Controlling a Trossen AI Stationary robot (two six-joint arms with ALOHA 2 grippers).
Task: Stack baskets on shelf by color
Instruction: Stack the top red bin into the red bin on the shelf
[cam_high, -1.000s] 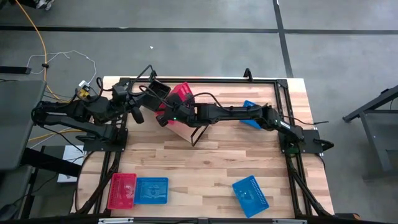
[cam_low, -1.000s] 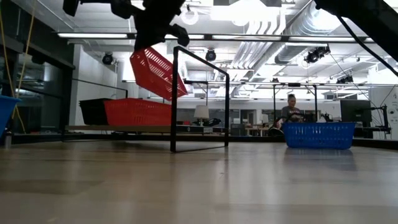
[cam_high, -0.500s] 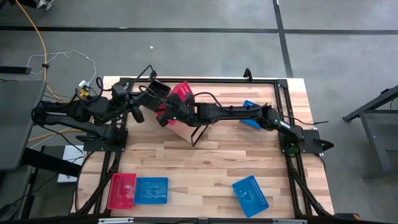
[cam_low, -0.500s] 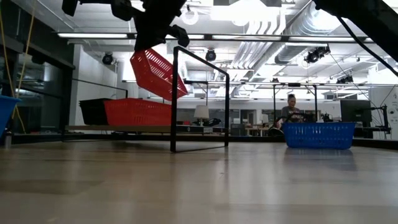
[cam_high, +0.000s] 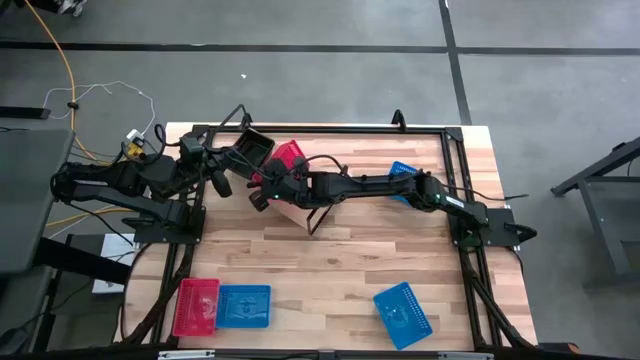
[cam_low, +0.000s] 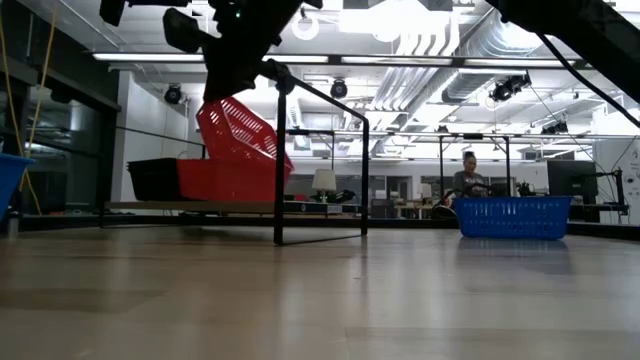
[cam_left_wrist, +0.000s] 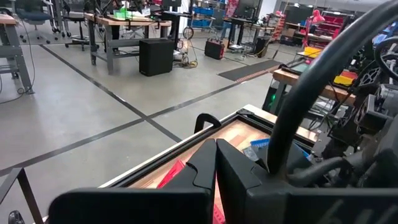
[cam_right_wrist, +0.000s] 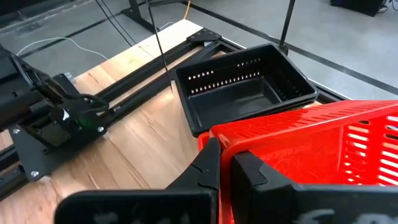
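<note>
Red basket (cam_low: 238, 130), tilted, pinched at its rim by right gripper (cam_right_wrist: 225, 163); carried lower than half a second ago, its lower edge now meeting the red basket (cam_low: 228, 181) on shelf (cam_low: 190, 207), at 11 o'clock of surface (cam_high: 340, 270). Black basket (cam_right_wrist: 245, 90) adjacent. Left gripper (cam_left_wrist: 216, 163) pressed together, at 10 o'clock.

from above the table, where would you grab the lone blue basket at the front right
Take the blue basket by one long rim, probably from straight above. It lies open side up, turned at an angle, and nothing touches it, so turn the fingers to straddle that thin wall. The right gripper is busy, shut on a red basket.
</note>
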